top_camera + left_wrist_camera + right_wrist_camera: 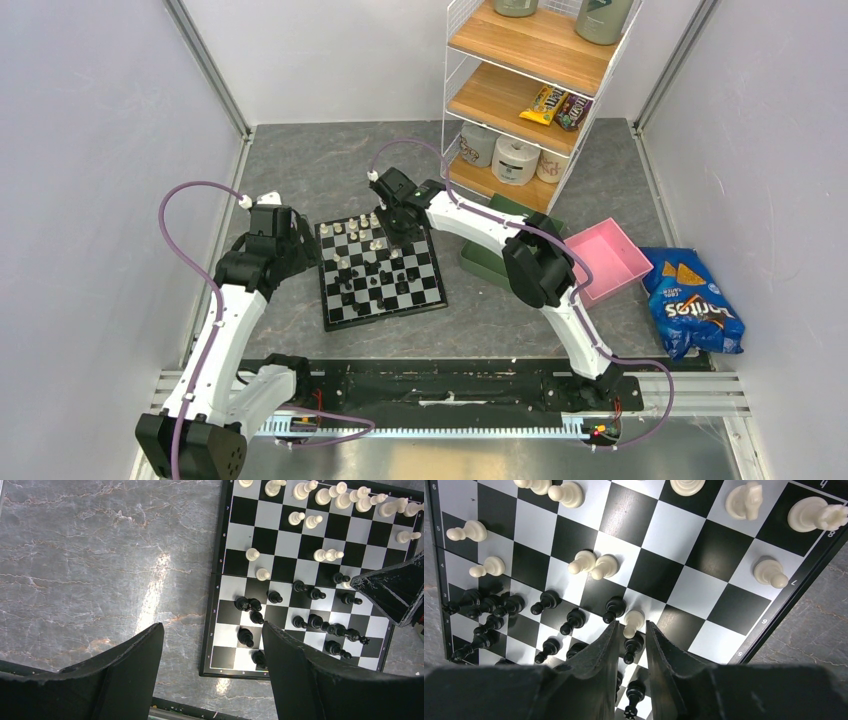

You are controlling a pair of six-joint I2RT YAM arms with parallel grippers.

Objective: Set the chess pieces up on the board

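- left gripper (211, 630): released, jaws wide, at left edge of the board (428, 292)
- black chess pieces (314, 621): clustered on near half
- right gripper (632, 628): jaws narrow, straddling cream pawn (636, 618) mid-board; grasp can't tell
- cream pieces (330, 495): far half

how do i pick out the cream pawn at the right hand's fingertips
Find the small black-and-white chequered chessboard in the middle of the grey table, then the right hand over it. The tiny cream-white pawn stands at its fingertips, the only pale piece there; the pieces closest around it are all black.
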